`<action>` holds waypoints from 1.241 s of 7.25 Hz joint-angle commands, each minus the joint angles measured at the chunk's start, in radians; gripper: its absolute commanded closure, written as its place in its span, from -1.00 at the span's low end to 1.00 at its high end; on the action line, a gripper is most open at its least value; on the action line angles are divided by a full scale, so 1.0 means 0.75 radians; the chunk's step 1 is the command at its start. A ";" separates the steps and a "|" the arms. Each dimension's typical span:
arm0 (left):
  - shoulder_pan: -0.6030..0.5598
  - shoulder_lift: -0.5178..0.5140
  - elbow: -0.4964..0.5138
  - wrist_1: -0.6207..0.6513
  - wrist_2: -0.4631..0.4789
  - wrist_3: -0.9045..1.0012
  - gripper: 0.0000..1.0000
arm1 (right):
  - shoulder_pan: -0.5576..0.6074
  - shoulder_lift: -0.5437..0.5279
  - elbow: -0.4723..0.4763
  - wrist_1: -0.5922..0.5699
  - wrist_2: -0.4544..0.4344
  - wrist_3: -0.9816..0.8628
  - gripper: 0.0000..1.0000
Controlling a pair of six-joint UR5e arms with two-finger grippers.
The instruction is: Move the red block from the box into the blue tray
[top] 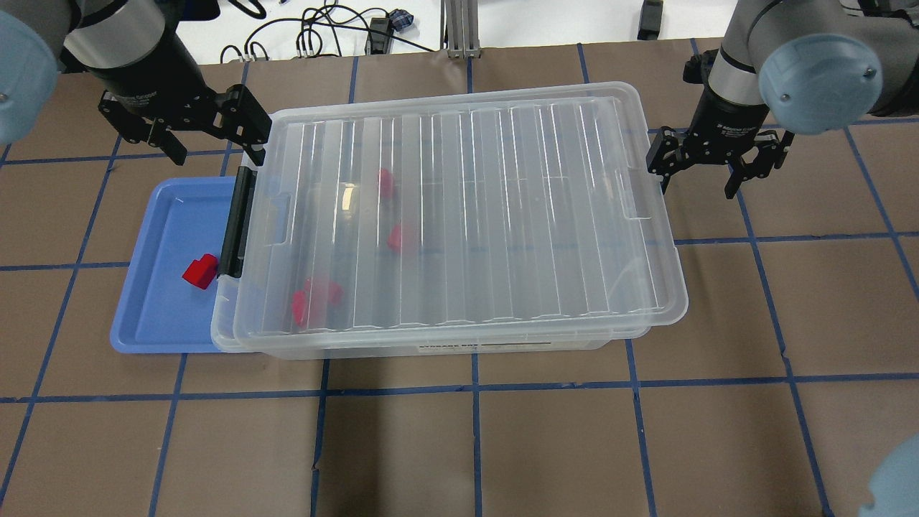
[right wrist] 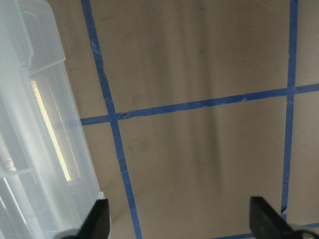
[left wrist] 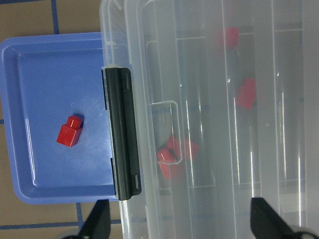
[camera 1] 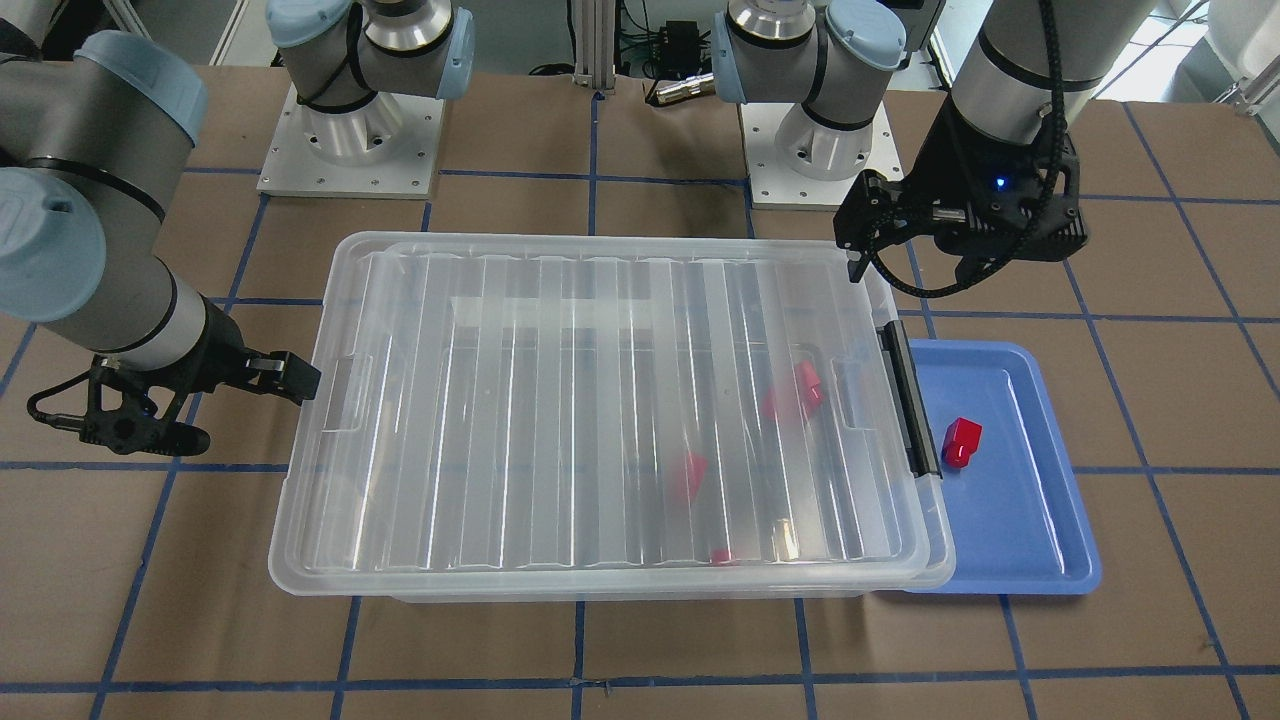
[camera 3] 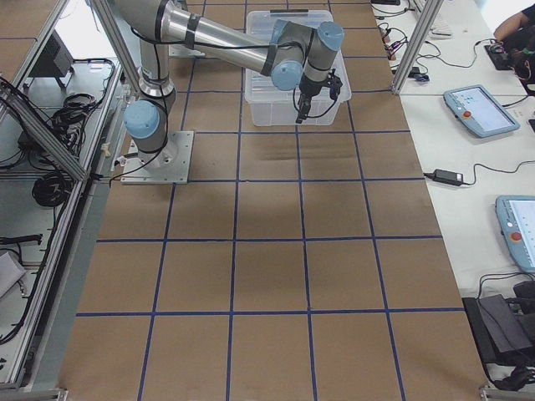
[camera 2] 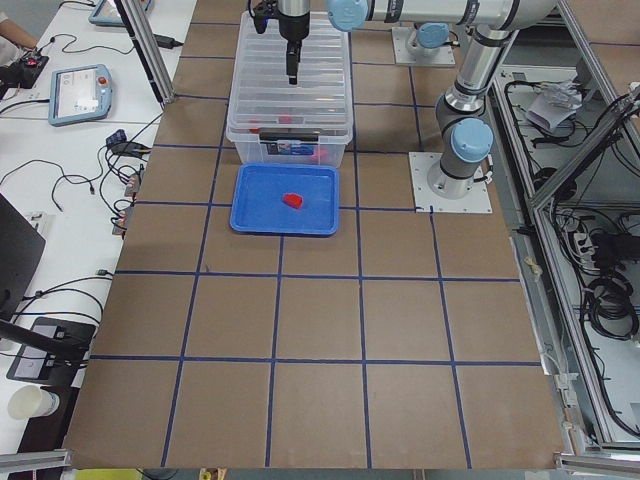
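One red block (camera 1: 961, 441) lies in the blue tray (camera 1: 1010, 530), beside the black latch (camera 1: 908, 400); it also shows in the left wrist view (left wrist: 69, 132) and overhead (top: 200, 271). The clear box (top: 467, 215) has its ribbed lid lying on top. Several more red blocks (top: 316, 298) show blurred through the lid. My left gripper (top: 214, 147) is open and empty, above the box's far latch-end corner. My right gripper (top: 696, 183) is open and empty, just off the box's other end.
The blue tray (top: 158, 309) is tucked partly under the box's latch end. The brown table (top: 502, 445) has a blue tape grid. Both arm bases (camera 1: 350, 140) stand behind the box.
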 commanded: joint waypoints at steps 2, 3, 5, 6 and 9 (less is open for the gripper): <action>0.000 0.004 -0.002 0.000 -0.002 0.000 -1.00 | -0.008 -0.026 -0.069 0.004 -0.023 -0.021 -1.00; 0.000 0.006 0.000 -0.002 -0.002 0.000 -1.00 | -0.010 -0.073 -0.103 0.006 -0.030 -0.023 -1.00; 0.000 0.006 0.000 -0.002 0.000 0.000 -1.00 | -0.008 -0.212 -0.108 0.010 -0.026 -0.021 -1.00; 0.000 0.006 0.000 0.000 0.000 0.000 -1.00 | 0.002 -0.237 -0.094 0.023 -0.021 -0.003 -1.00; 0.000 0.006 0.000 0.000 0.000 0.000 -1.00 | 0.100 -0.301 -0.091 0.172 -0.007 0.000 -1.00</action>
